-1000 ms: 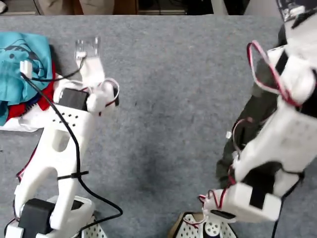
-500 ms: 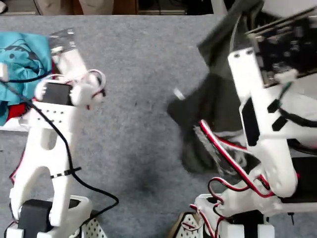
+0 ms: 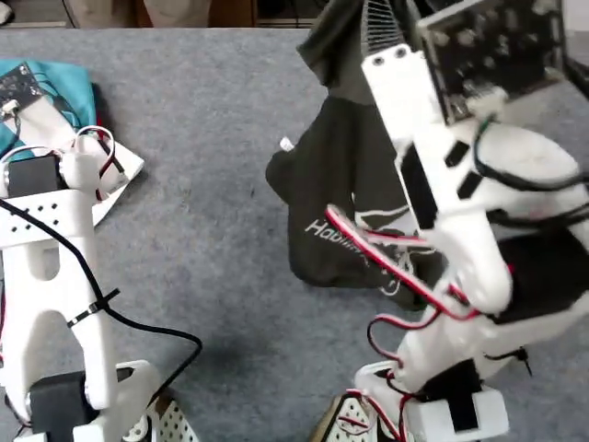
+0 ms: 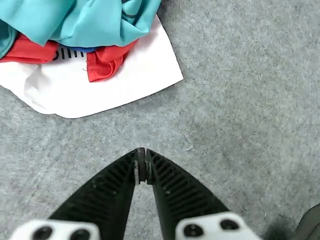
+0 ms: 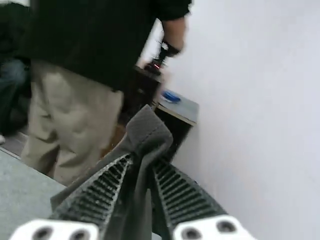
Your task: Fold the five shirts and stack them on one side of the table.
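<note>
We see the right gripper [image 5: 142, 162] clamped on a black shirt [image 3: 345, 193] held up over the table [image 3: 212, 276], and the left gripper [image 4: 141, 167] closed empty near the pile [image 4: 75, 30].

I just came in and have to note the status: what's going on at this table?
The right gripper is shut on a fold of the dark shirt and holds it up, the cloth hanging down over the grey table. The left gripper is shut on nothing and hovers above bare table beside a crumpled pile of teal, red and white shirts, not yet folded.
</note>
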Controlling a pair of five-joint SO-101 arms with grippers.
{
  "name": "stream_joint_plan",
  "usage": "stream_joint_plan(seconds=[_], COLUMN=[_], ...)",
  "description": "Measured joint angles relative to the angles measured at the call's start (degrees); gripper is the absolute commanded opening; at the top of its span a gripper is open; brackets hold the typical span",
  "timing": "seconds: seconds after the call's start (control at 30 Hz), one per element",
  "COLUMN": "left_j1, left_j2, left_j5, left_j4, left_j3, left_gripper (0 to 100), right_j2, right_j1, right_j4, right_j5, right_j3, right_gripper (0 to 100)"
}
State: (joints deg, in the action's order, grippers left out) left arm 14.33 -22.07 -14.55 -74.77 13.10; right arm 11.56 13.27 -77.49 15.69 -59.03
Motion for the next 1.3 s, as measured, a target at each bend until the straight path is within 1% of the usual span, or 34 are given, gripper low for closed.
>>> stream_joint_plan(seconds=[0.1, 0.17, 0.27, 0.33, 0.4, 0.47, 0.57, 0.63, 0.73, 0.83, 0.9, 1.17, 1.3], left_j1=[0.2, -1.7, -7.2, -12.0, -16.3, -20.3, -24.5, -26.5, -29.5, -32.1, -33.9, -42.4, -46.8], left_j2=[0.0, 0.0, 0.0, 0.0, 0.0, 0.4, 4.5, 9.2, 18.4, 28.5, 34.6, 54.3, 61.8], left_j5=[0.0, 0.0, -0.5, -0.4, -0.4, -2.4, -6.9, -8.8, -11.0, -12.7, -13.2, -14.9, -15.5], left_j4=[0.0, 0.0, 0.5, 3.6, 8.4, 15.0, 27.3, 34.3, 38.2, 38.7, 37.4, 22.9, 16.9], left_j3=[0.0, 0.0, 0.0, 0.4, 2.6, 6.7, 13.4, 14.2, 12.2, 6.3, 0.5, -30.0, -46.2], left_gripper=[3, 3, 4, 9, 14, 17, 17, 17, 17, 17, 17, 17, 17], right_j2=[-0.8, -1.1, -1.5, -1.6, -1.7, -1.7, -1.7, -1.7, -1.8, -1.8, -1.8, -1.8, -1.8], right_j1=[-5.2, -8.8, -12.5, -13.6, -14.3, -15.4, -18.0, -20.3, -25.3, -31.3, -35.3, -53.2, -60.5], right_j4=[0.2, -0.2, -3.1, -6.1, -7.6, -7.9, -7.9, -7.1, -3.5, -0.3, 1.6, 9.2, 14.4], right_j5=[0.0, 0.0, 0.0, 1.1, 2.5, 3.2, 3.4, 3.4, 3.6, 6.4, 8.8, 23.9, 31.7], right_j3=[0.5, 2.1, 5.5, 8.9, 13.3, 18.2, 25.4, 30.5, 38.9, 46.4, 51.2, 67.8, 76.0], right_gripper=[0.4, 0.4, 0.4, 0.4, 0.4, 0.4, 0.4, 0.4, 0.4, 0.4, 0.4, 0.4, 0.4])
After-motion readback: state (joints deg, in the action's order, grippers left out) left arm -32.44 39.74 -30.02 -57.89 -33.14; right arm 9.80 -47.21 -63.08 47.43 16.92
